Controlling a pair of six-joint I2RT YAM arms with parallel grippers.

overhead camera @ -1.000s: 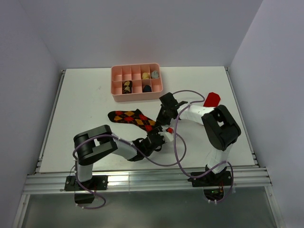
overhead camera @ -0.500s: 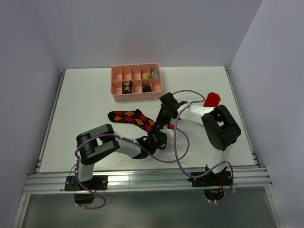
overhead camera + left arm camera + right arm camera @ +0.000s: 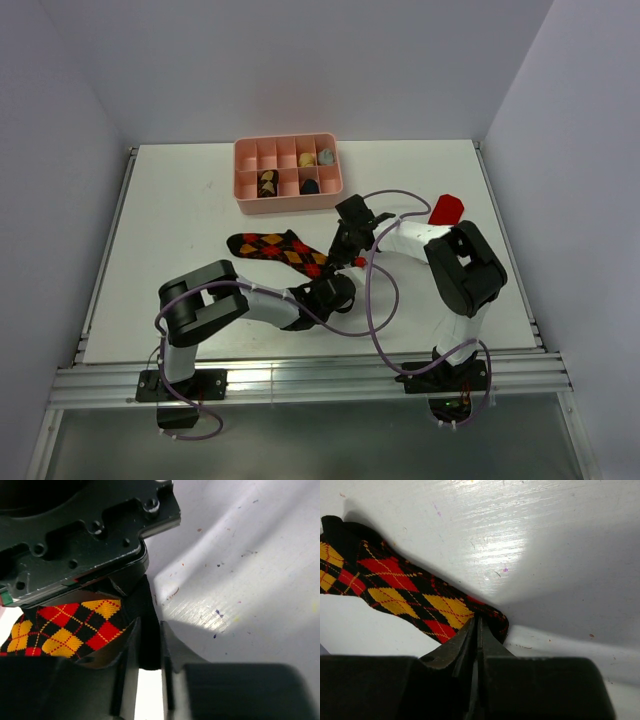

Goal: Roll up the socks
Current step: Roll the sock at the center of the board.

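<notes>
A black sock with red and yellow argyle diamonds [image 3: 275, 245] lies flat across the middle of the table. My right gripper [image 3: 347, 258] is at its right end, shut on the sock's edge [image 3: 410, 592], fingers pressed together [image 3: 479, 622]. My left gripper [image 3: 338, 290] sits just below it, low on the table. In the left wrist view, black fabric of the same sock [image 3: 65, 630] fills the narrow gap between its fingers [image 3: 149, 630], right under the right gripper's body. A plain red sock [image 3: 445, 209] lies at the right, behind the right arm.
A pink compartment tray [image 3: 288, 203] stands at the back, with small rolled items in some compartments. Purple cables loop over the table around both arms. The table's metal rail runs along the near edge.
My left gripper has stayed at the sock's end beneath the right gripper, and its jaws have narrowed onto the black fabric. The right arm has stayed put.
</notes>
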